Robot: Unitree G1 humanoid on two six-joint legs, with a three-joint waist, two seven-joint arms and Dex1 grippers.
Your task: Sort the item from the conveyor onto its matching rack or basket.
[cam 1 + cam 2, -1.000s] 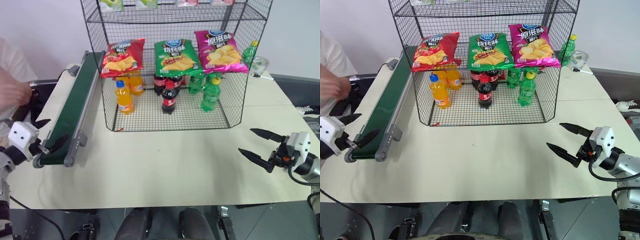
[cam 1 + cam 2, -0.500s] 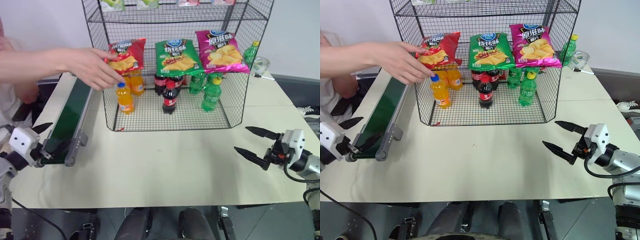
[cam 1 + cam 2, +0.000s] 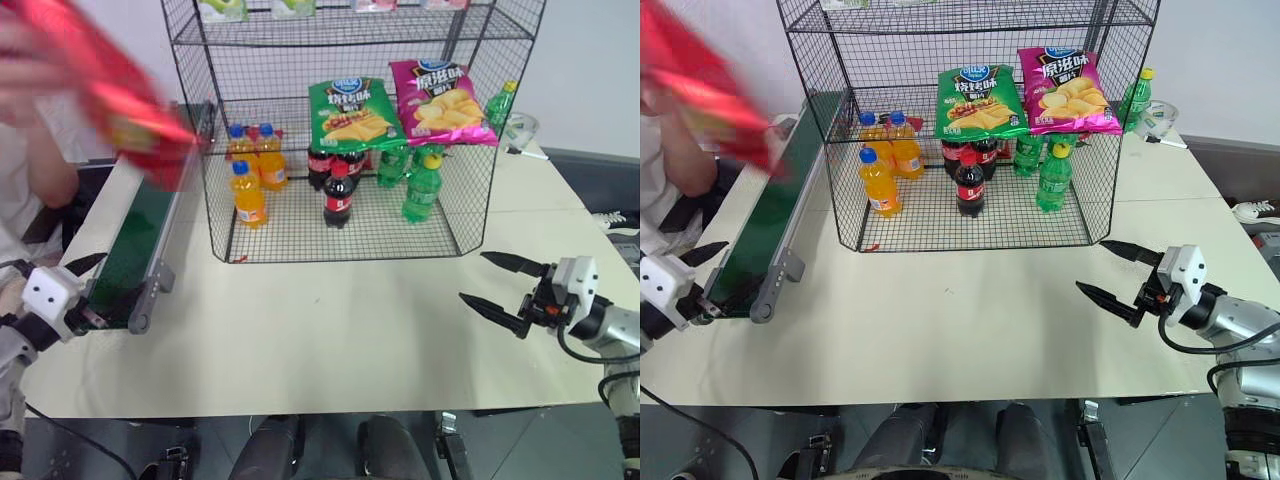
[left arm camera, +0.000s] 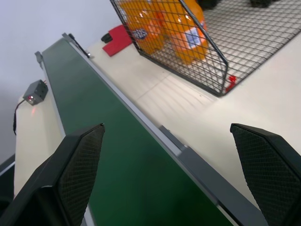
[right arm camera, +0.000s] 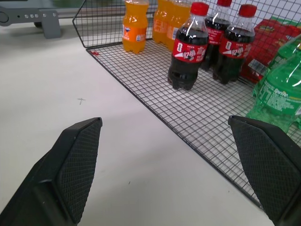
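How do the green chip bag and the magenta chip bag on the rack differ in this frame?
The green chip bag sits in the middle of the wire rack shelf; the magenta chip bag sits at its right end. The green one stands over the cola bottles; the magenta one over the green bottles. Both lean front-out, show a round blue logo and pictured yellow chips, and look alike in size.

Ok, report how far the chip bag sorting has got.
Nothing sorted yet. A person's hand holds the red chip bag above the conveyor. The left pincer is open at the belt's near end; the right pincer is open, empty. Left: grasp the bag, place it on the rack.
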